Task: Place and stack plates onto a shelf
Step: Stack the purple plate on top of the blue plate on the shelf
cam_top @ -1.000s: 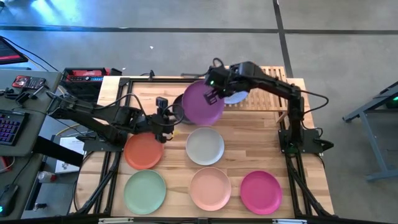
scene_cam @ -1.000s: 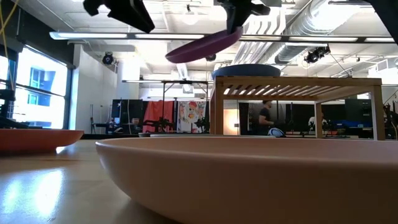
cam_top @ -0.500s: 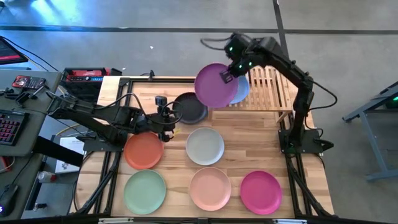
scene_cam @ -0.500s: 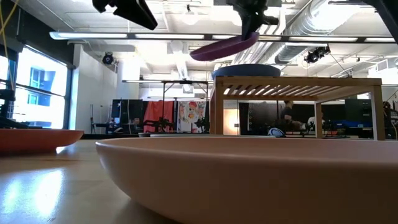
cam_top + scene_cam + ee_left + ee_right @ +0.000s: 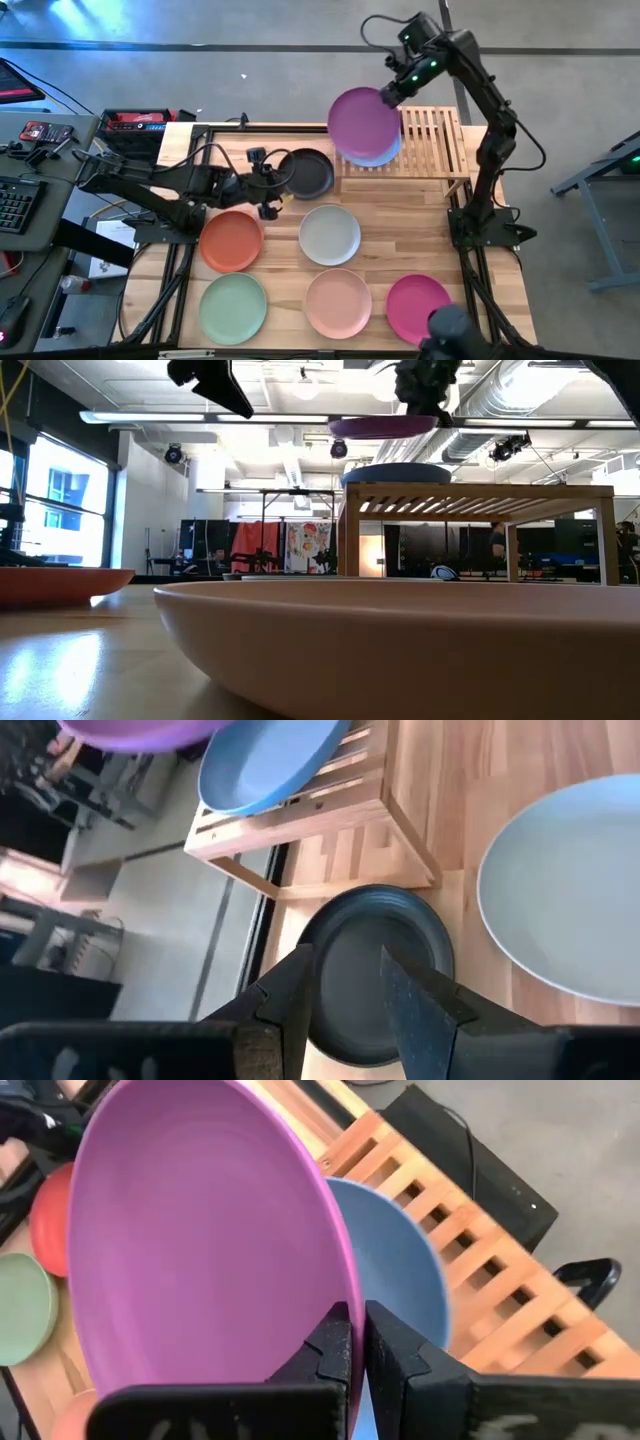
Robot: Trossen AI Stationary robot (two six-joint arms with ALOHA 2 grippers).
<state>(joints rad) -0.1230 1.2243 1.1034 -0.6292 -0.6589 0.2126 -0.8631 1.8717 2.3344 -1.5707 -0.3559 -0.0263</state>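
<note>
My right gripper (image 5: 392,92) is shut on the purple plate (image 5: 365,122), held high over the blue plate (image 5: 380,156). The blue plate rests on the left part of the slatted shelf (image 5: 430,140). In the low view the purple plate (image 5: 380,426) hovers nearly level above the blue plate (image 5: 395,472) on the shelf (image 5: 480,490). My left gripper (image 5: 272,186) is open and hovers beside the left rim of the black plate (image 5: 308,173). In its wrist view the gripper (image 5: 345,960) has the black plate (image 5: 375,960) beyond its fingers. My right gripper pinches the purple plate by its rim (image 5: 345,1295), one finger (image 5: 335,1345) on the inner face and the other (image 5: 392,1355) on the underside. The plate is lifted clear and extends away from the fingers toward the table's left, over the blue plate.
On the tabletop lie the rust-orange plate (image 5: 231,241), off-white plate (image 5: 330,234), mint green plate (image 5: 233,307), peach-pink plate (image 5: 338,303) and magenta plate (image 5: 415,305). The shelf's right half (image 5: 440,135) is bare slats. A dark round shape (image 5: 450,330) shows at the near edge.
My right gripper has risen and swung toward the far right, carrying the purple plate from above the black plate to above the blue plate on the shelf. The plate has levelled out from a tilt. The black plate now shows uncovered.
</note>
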